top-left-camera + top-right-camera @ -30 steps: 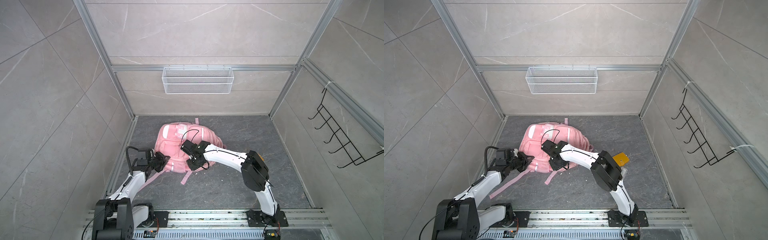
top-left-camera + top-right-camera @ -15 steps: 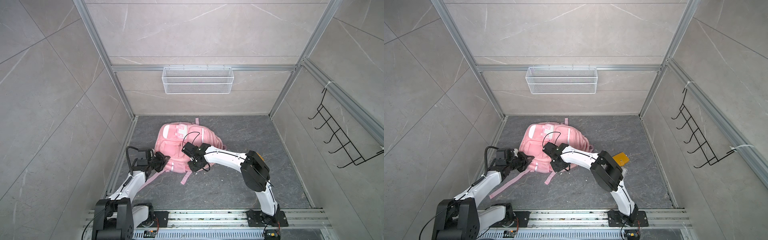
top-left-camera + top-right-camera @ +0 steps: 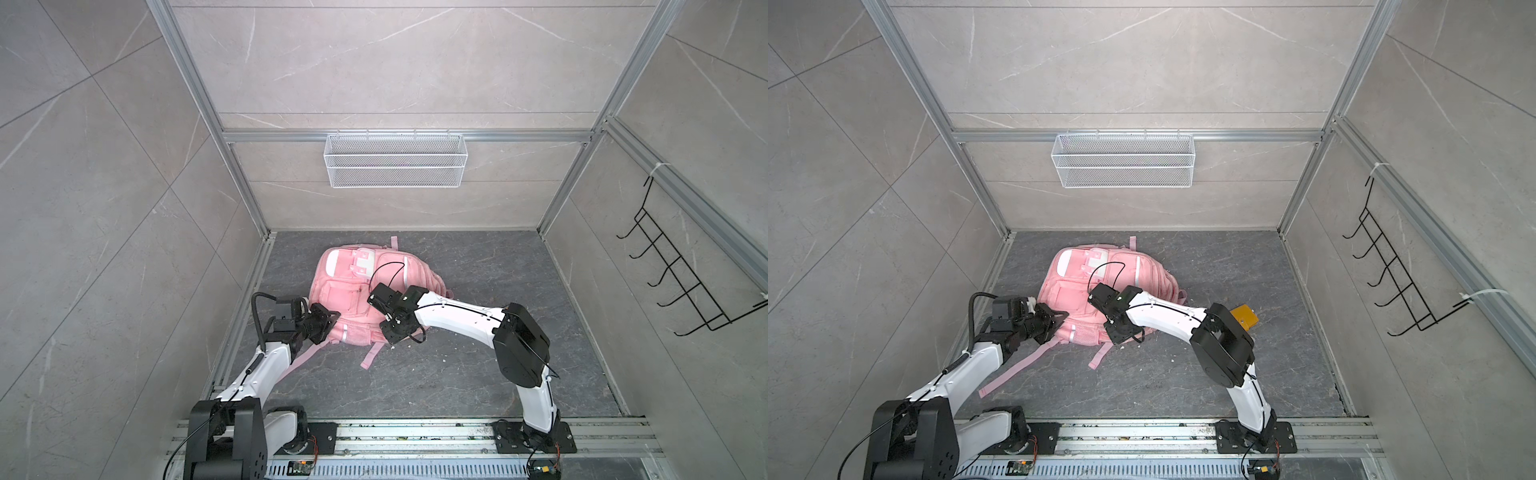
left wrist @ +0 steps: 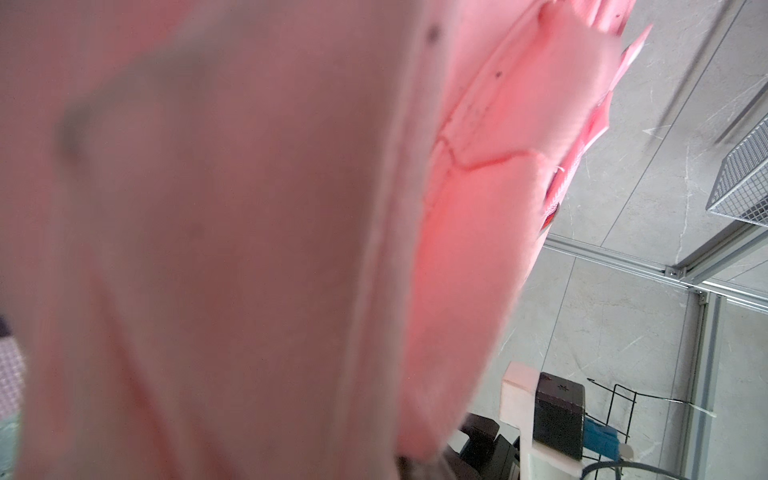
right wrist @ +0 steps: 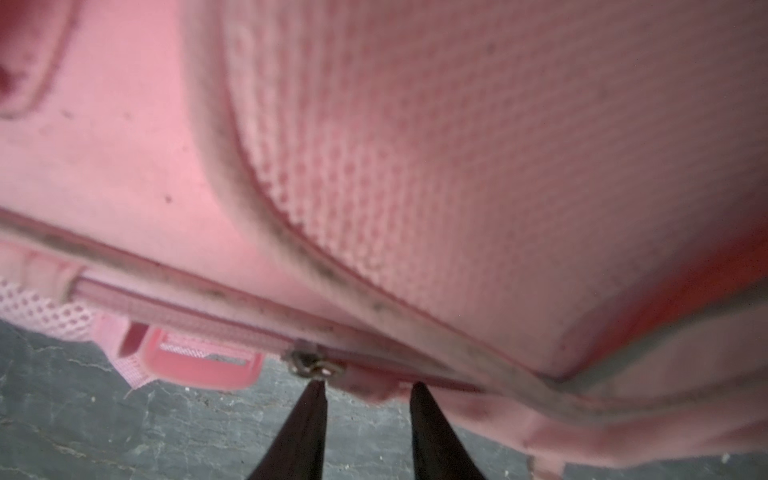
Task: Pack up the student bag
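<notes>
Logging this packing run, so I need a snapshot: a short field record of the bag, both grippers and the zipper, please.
bag: pink student bag lying on the grey floor, front pockets up
left gripper: shut, at the bag's near left corner
right gripper: open, fingertips at the bag's near edge
zipper slider: just off one right fingertip, not between the jaws
walls: white wire basket, black hook rack
</notes>
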`<action>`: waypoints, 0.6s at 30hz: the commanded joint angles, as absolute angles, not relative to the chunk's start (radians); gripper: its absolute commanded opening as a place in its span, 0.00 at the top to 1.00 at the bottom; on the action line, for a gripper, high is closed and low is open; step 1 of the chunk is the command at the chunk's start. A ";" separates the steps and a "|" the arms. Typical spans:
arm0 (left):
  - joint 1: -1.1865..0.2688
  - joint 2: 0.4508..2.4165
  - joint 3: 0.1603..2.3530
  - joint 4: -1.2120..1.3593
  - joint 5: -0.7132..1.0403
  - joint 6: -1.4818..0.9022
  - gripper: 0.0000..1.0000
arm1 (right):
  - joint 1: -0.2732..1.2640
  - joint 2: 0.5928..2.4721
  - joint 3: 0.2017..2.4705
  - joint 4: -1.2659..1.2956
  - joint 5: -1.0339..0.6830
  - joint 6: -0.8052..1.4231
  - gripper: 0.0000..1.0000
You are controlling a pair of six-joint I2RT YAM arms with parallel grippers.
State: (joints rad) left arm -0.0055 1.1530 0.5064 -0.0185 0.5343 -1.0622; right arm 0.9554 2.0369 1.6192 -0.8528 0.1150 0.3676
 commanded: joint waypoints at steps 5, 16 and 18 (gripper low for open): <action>-0.001 1.130 0.493 -0.018 0.526 -1.038 1.00 | 0.960 2.017 1.598 -0.862 0.109 0.394 0.68; 0.000 1.123 0.498 -0.028 0.529 -1.035 1.00 | 0.960 2.070 1.646 -0.849 0.052 0.349 0.73; 0.000 1.121 0.499 -0.028 0.529 -1.037 1.00 | 0.960 2.070 1.646 -0.846 0.045 0.344 0.78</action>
